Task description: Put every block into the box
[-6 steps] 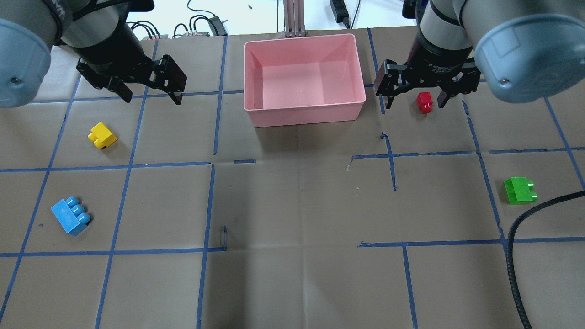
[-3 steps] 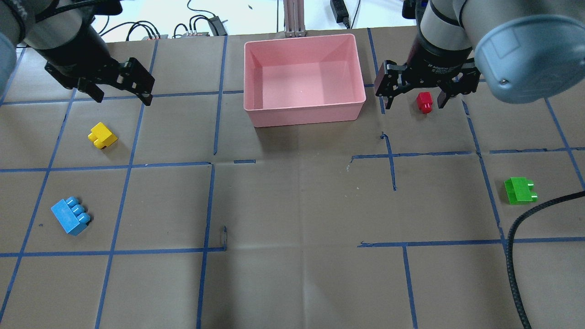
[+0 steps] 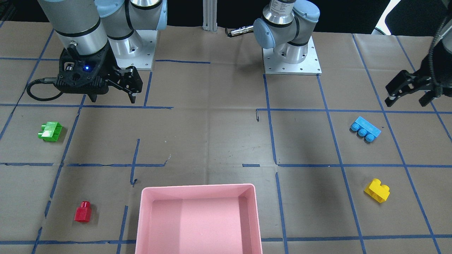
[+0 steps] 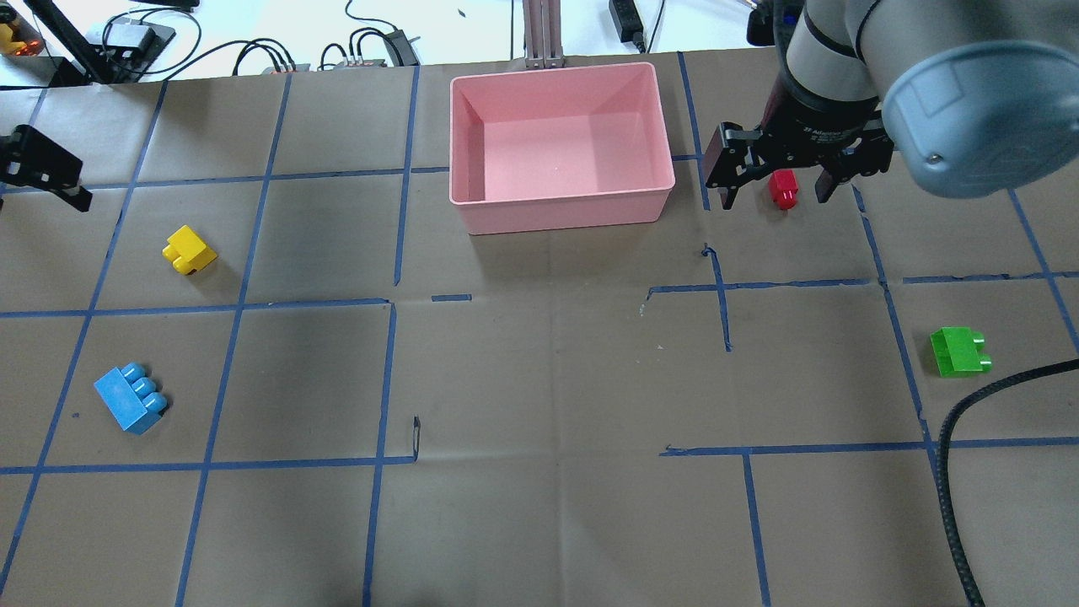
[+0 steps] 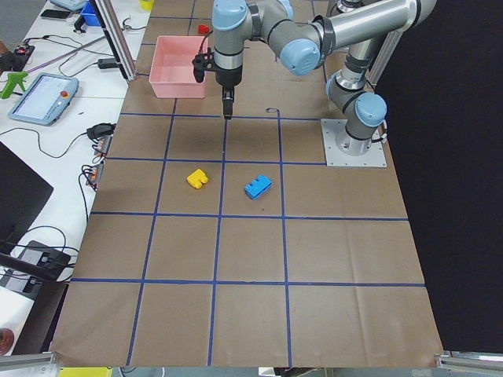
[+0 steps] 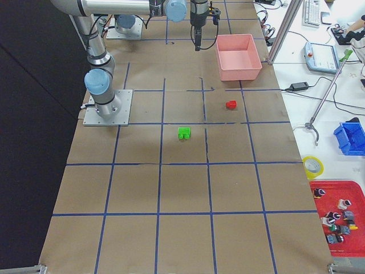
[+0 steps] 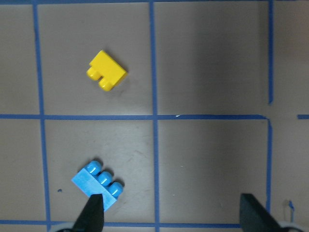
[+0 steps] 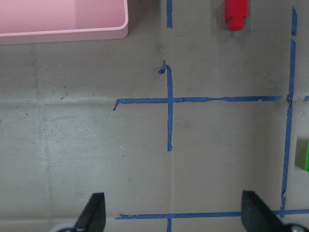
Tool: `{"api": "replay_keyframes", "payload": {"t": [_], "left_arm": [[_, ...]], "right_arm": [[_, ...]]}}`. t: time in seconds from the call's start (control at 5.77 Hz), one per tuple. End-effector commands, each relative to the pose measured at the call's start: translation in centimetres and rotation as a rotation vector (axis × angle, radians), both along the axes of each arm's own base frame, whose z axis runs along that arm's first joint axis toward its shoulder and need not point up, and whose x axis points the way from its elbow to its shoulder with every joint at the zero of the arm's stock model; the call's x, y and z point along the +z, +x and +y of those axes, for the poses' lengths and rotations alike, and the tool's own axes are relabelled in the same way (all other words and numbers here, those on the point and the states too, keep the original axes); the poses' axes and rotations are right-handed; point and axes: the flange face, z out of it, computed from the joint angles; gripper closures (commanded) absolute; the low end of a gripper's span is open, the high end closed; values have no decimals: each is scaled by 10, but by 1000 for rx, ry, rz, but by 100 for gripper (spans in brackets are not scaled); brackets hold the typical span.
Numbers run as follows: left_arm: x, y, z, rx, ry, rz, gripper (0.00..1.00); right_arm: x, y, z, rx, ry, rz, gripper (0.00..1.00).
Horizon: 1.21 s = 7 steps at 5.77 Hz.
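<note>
The worktop (image 4: pixel 548 379) carries an empty box (image 4: pixel 560 212). Both tools hang wide open, holding nothing: right tool (image 4: pixel 775 201) right of the box, left tool (image 3: pixel 406 101) far left of it. The blue block (image 4: pixel 131 399) and yellow block (image 4: pixel 189 250) lie to its left, green block (image 4: pixel 958 351) far right, red block (image 4: pixel 783 189) just right. An off-centre pinch could flick the small red one away

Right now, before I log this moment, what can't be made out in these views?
The box: its end is cut off by the front-facing view's bottom edge.
The left gripper: mostly outside the overhead view's left edge.
The green block: only a sliver at the right wrist view's right edge.
The light blue block: one corner behind a fingertip in the left wrist view.
The red block: top cut by the right wrist view's upper edge.
</note>
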Motion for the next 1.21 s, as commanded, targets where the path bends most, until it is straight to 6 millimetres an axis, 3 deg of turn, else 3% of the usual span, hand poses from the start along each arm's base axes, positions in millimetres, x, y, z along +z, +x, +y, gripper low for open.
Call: {"api": "replay_keyframes", "payload": {"t": [0.0,0.17,0.35,0.52,0.69,1.04], "left_arm": [[-25,56,18,189,12,10,1],[-52,81,37,460,46,39,1],[-63,82,43,539,26,26,1],[-68,78,47,649,20,24,1],[-86,74,52,676,51,39,1],[-137,73,55,680,52,37,2]], "right_arm": [[7,-98,11,29,-3,11,0],[-11,-163,21,32,20,-9,0],[-35,-199,32,-12,61,-21,1],[-38,-223,32,2,19,10,1],[-61,-247,36,4,36,-16,1],[-123,-259,52,26,-34,-37,1]]}}
